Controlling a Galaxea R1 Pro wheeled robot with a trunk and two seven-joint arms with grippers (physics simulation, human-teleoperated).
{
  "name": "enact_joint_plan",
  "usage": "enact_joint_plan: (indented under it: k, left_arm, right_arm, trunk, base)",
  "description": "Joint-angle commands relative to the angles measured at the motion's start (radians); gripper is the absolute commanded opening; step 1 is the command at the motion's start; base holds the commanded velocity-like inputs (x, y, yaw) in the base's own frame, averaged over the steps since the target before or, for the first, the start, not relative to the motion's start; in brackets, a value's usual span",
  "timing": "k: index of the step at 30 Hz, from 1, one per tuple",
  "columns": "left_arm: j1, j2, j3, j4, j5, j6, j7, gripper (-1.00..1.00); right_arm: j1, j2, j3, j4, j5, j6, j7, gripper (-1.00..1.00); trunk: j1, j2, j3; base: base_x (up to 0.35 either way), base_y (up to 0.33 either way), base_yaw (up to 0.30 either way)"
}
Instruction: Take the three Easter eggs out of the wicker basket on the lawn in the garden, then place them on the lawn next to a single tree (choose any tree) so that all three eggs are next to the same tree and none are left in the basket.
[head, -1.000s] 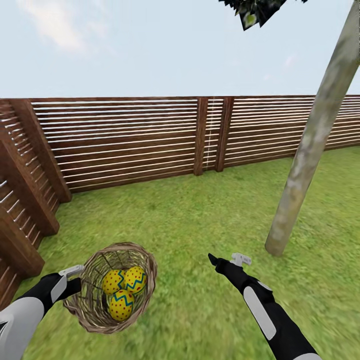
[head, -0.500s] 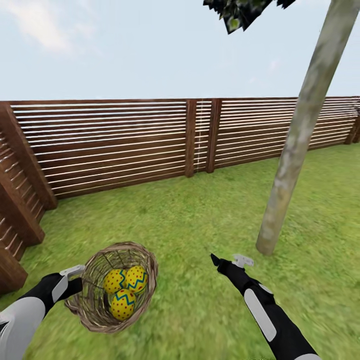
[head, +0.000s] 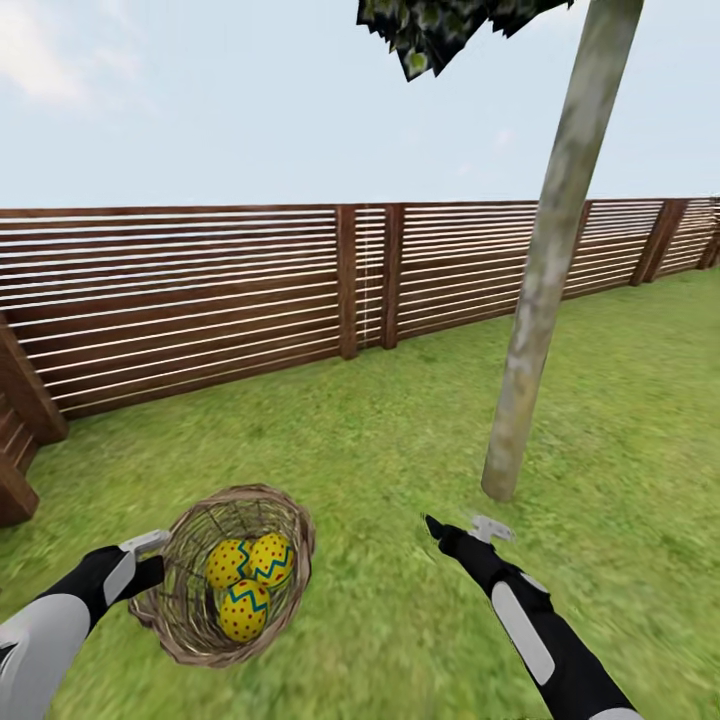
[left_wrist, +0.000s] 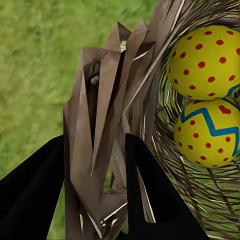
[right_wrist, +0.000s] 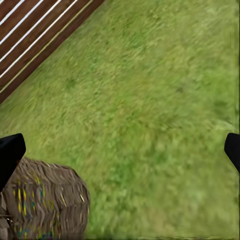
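The wicker basket (head: 235, 575) hangs just above the lawn (head: 380, 440), tilted toward me, with my left gripper (head: 150, 567) shut on its braided rim (left_wrist: 107, 100). Three Easter eggs lie inside it: two side by side (head: 228, 562) (head: 271, 557) and one in front (head: 243, 608). The left wrist view has two of the eggs (left_wrist: 206, 60) (left_wrist: 211, 134) close up, past the black fingers (left_wrist: 150, 190). My right gripper (head: 460, 526) is open and holds nothing, hovering over grass a short way in front of the tree (head: 528, 340). The garden fence (head: 200, 290) runs behind.
The pale trunk meets the grass ahead and to the right (head: 500, 485). Open lawn (right_wrist: 150, 100) lies around it and stretches off to the right. A brown slatted fence corner (head: 20, 420) stands at the left. In the right wrist view the basket (right_wrist: 45, 202) sits beside the gripper.
The whole view has swung to the right, so fence and tree sit further left in the picture. Both arms and the basket keep their places.
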Motion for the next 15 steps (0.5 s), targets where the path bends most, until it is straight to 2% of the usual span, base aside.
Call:
enact_joint_plan:
  k: [1,3,5,7,8,11,12,13,15]
  left_arm:
    - [-0.001,-0.002,0.012,-0.002,0.005,0.005,0.0,-1.0]
    - [-0.002,-0.007,0.014,-0.004,0.005,0.006,0.001,-1.0]
    - [-0.007,-0.009,0.015,-0.011,0.006,0.012,0.0,-1.0]
    - [-0.008,-0.012,0.015,-0.013,0.007,0.019,0.001,-1.0]
    - [-0.008,-0.013,0.015,-0.016,0.008,0.021,0.002,-1.0]
    - [-0.008,-0.023,0.015,-0.042,0.007,0.044,0.002,-1.0]
    - [-0.008,-0.034,0.014,-0.058,0.007,0.054,0.002,-1.0]
    - [-0.008,-0.038,0.014,-0.066,0.007,0.057,0.001,-1.0]
    - [-0.008,-0.035,0.015,-0.07,0.007,0.063,-0.003,-1.0]
  right_arm:
    - [-0.003,-0.001,-0.013,0.015,-0.007,0.006,-0.003,1.0]
    - [-0.009,-0.001,-0.075,0.058,-0.007,0.015,-0.063,1.0]
    - [-0.013,-0.001,-0.098,0.069,-0.007,0.035,-0.186,1.0]
    - [-0.015,0.001,-0.107,0.062,-0.011,0.135,-0.333,1.0]
    - [-0.025,0.001,-0.109,0.05,-0.014,0.193,-0.369,1.0]
    - [-0.065,0.001,-0.109,0.038,-0.019,0.358,-0.39,1.0]
    - [-0.084,0.0,-0.116,0.038,-0.023,0.429,-0.388,1.0]
    - [-0.092,0.0,-0.143,0.038,-0.029,0.475,-0.387,1.0]
    - [-0.098,0.0,-0.222,0.035,-0.059,0.569,-0.37,1.0]
  trunk:
    - [0.001,-0.002,-0.001]
    - [0.001,-0.002,0.001]
    - [0.001,-0.002,0.004]
    - [0.001,-0.002,0.006]
    - [0.001,-0.002,0.007]
    - [0.001,-0.002,0.009]
    - [0.001,-0.002,0.009]
    - [0.001,-0.002,0.009]
    - [0.001,-0.002,0.009]
  base:
    - [0.0,0.0,-0.227]
    - [0.0,0.0,-0.223]
    - [0.0,0.0,-0.215]
    - [0.0,0.0,-0.204]
    - [0.0,0.0,-0.198]
    - [0.0,0.0,-0.086]
    - [0.0,0.0,-0.009]
    - [0.0,0.0,-0.004]
    - [0.0,0.0,-0.001]
